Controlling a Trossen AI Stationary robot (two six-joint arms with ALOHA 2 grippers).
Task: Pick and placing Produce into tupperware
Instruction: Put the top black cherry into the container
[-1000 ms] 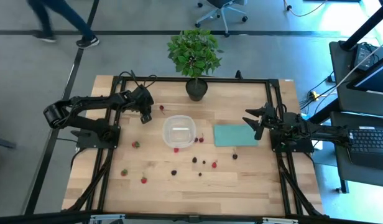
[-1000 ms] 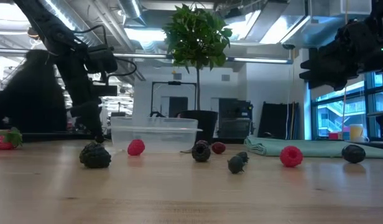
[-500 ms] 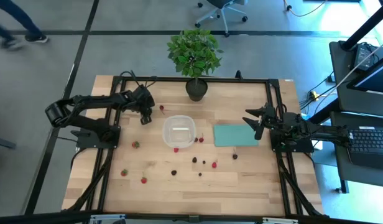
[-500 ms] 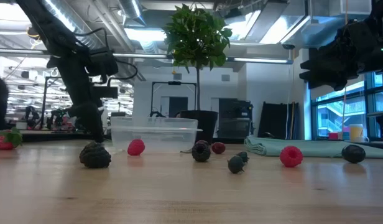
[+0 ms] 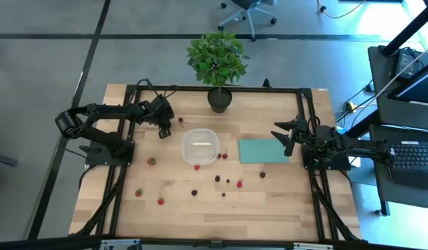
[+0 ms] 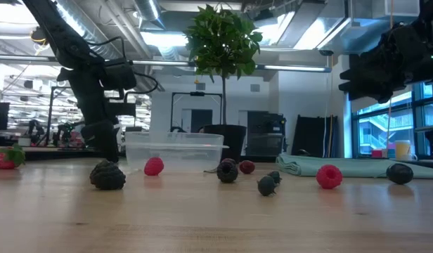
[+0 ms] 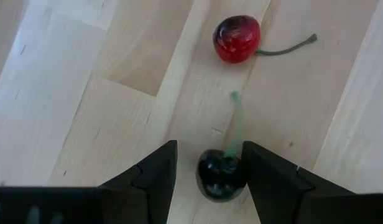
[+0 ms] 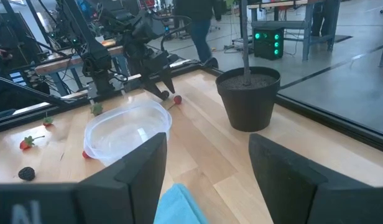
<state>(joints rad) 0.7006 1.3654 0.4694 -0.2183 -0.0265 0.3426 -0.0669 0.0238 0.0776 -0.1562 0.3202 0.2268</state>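
Observation:
My left gripper (image 5: 160, 130) (image 6: 107, 151) is down at the table, left of the clear tupperware (image 5: 201, 147) (image 6: 174, 150). It is open. In the left wrist view its fingers (image 7: 210, 177) stand on either side of a dark cherry (image 7: 220, 177) with a green stem. A red cherry (image 7: 237, 38) (image 5: 180, 121) lies just beyond. Red and dark berries lie scattered on the wood, such as one red berry (image 5: 152, 161) and one dark berry (image 5: 217, 178). My right gripper (image 5: 280, 135) (image 8: 207, 180) is open and waits raised at the right, over the teal sheet's end. My left gripper comes at the dark cherry from above, pointing down, and the fruit rests on the table between the two fingers. One finger (image 7: 261, 171) stands very close to the cherry's side. I cannot tell whether it touches.
A potted plant (image 5: 217, 66) stands at the far edge behind the tupperware. A flat teal sheet (image 5: 262, 151) lies right of the tupperware. Several berries (image 5: 240, 184) lie nearer the table's front, and one red berry (image 5: 197, 167) lies against the tupperware's near wall. Black frame rails run along the table's sides.
My left gripper has stayed down at the same spot by the cherries, while the arm's elbow has drifted slightly toward the far edge. A person walking on the floor beyond the table's far left has left the view.

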